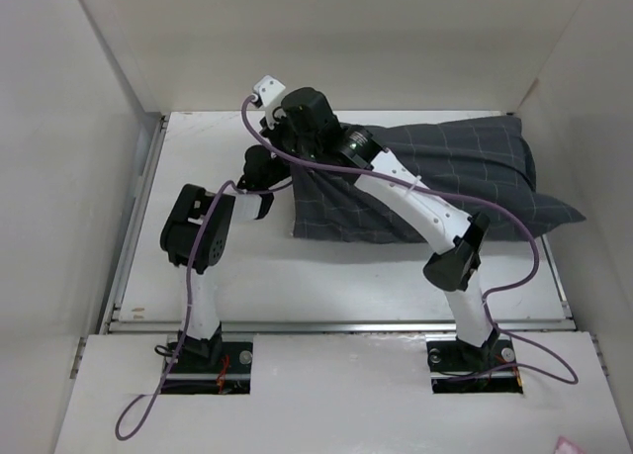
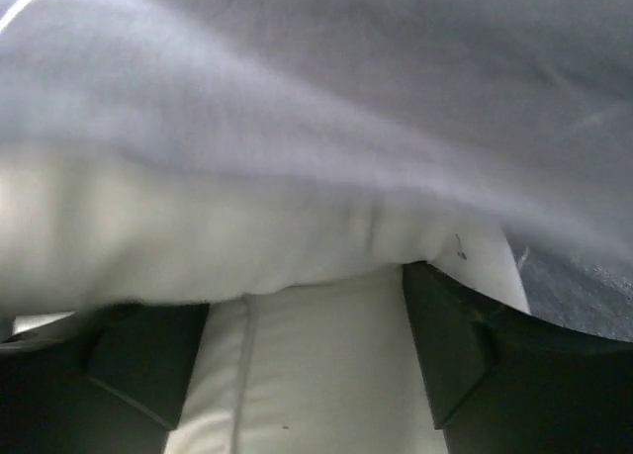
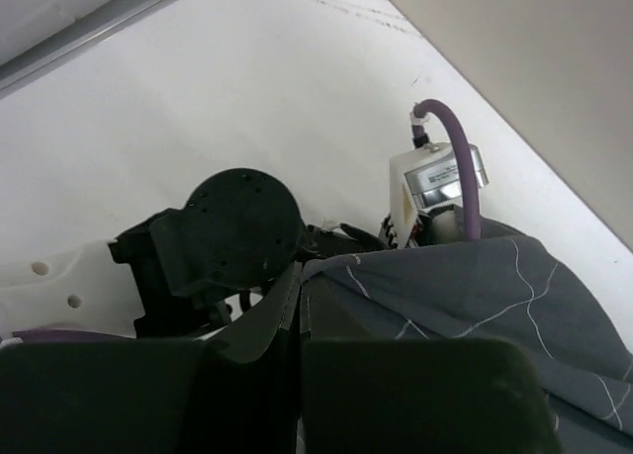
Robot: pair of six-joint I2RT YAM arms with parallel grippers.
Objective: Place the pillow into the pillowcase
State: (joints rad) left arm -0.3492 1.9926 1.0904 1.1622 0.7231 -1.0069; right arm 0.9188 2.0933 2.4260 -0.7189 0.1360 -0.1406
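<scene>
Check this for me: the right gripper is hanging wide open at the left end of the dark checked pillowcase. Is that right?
Not quite. The right gripper is not wide open: it is shut, pinching the edge of the fabric, as the right wrist view shows. The rest stands: it is at the left end of the dark checked pillowcase.

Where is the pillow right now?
The pillow is tucked under the grey pillowcase near the middle of the table; only the left wrist view shows it, between the fingers of the left gripper.
</scene>
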